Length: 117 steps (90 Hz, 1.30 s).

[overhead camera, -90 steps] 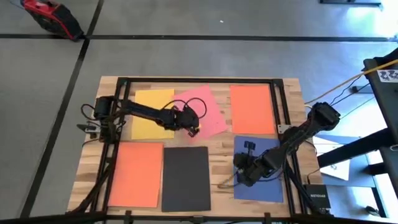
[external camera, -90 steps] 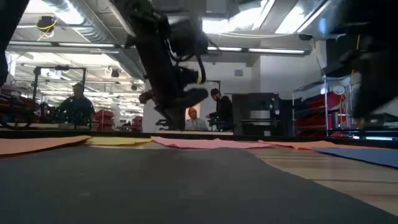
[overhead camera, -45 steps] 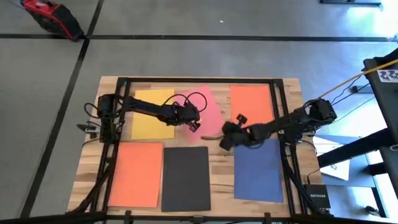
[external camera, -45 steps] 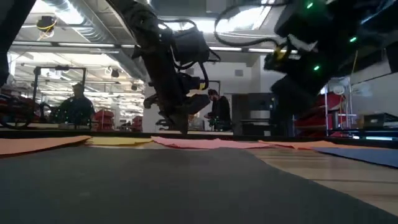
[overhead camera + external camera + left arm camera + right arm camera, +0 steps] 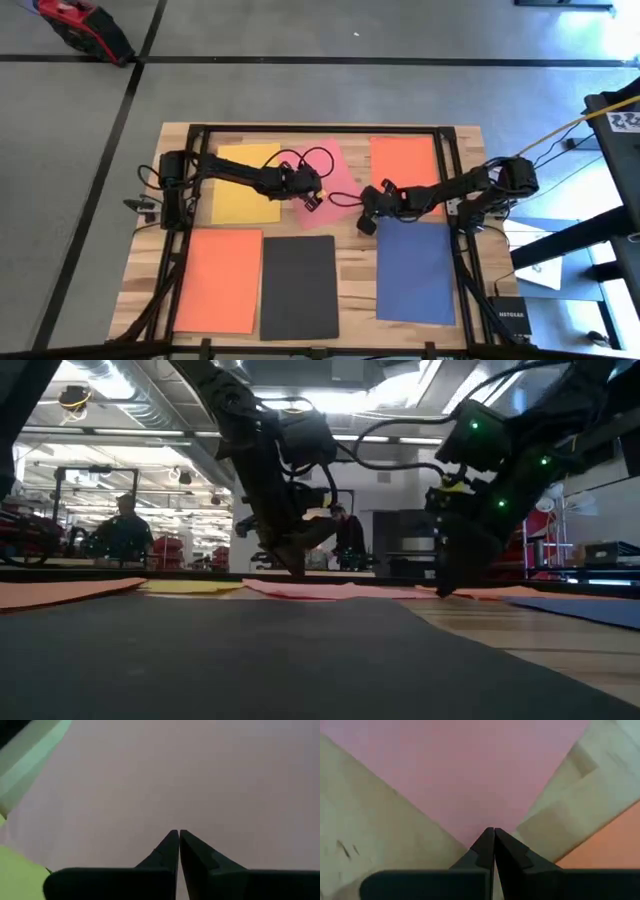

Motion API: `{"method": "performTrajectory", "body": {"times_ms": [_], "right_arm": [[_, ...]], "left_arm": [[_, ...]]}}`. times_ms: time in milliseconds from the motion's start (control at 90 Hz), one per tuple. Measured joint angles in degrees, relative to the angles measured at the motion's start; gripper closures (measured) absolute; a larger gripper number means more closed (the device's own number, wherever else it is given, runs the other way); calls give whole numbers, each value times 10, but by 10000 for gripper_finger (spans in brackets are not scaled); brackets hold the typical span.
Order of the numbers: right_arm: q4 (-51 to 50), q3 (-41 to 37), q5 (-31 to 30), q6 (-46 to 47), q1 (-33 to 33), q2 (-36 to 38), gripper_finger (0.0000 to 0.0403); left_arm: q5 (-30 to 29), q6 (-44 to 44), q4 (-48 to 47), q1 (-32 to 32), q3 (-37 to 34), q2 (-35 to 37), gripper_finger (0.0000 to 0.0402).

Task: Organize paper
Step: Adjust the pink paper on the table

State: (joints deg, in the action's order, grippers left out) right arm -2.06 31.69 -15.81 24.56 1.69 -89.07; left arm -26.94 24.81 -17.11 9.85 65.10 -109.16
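Six paper sheets lie flat on the wooden table. The pink sheet (image 5: 335, 165) is skewed at the far middle, its left edge over the yellow sheet (image 5: 243, 185). An orange sheet (image 5: 405, 172) lies far right, another orange sheet (image 5: 218, 280) near left, the black sheet (image 5: 298, 288) near middle and the dark blue sheet (image 5: 415, 272) near right. My left gripper (image 5: 312, 197) is shut, tips down on the pink sheet. My right gripper (image 5: 365, 218) is shut at the pink sheet's near right corner. My left gripper sets its shut fingertips (image 5: 175, 840) down on the pink sheet's near part (image 5: 200, 795), slanting from above and the table's left. The sheet lies flat under them. My right gripper's shut fingertips (image 5: 490, 837) meet the pink sheet's near right corner (image 5: 487, 820), slanting down from the table's right. The corner lies on the wood.
A dark frame (image 5: 320, 128) runs round the tabletop. Bare wood (image 5: 355, 265) shows between the black and blue sheets. In the low view people and shelving (image 5: 125, 530) stand in the room beyond the table.
My right gripper has left the dark blue sheet, swung up and toward the far left, and come down at the pink sheet's near right corner. My left gripper has sunk onto the pink sheet.
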Motion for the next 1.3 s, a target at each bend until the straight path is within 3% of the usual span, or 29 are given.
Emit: {"method": "performTrajectory", "body": {"times_ms": [411, 578, 744, 944, 1300], "right_arm": [[23, -8, 110, 41, -8, 1, 403], [25, -8, 101, 45, -27, 0, 403], [18, -19, 58, 124, -29, 0, 403], [112, -63, 44, 228, -29, -15, 402], [214, -87, 50, 296, -29, -19, 403]], "left_arm": [[21, -23, 3, 28, 0, 0, 402], [30, -24, 4, 46, 0, -1, 402], [30, -24, 11, 53, 0, -1, 402], [29, -22, 55, 37, 0, -1, 402], [23, -25, 128, -6, 0, -1, 402]]}}
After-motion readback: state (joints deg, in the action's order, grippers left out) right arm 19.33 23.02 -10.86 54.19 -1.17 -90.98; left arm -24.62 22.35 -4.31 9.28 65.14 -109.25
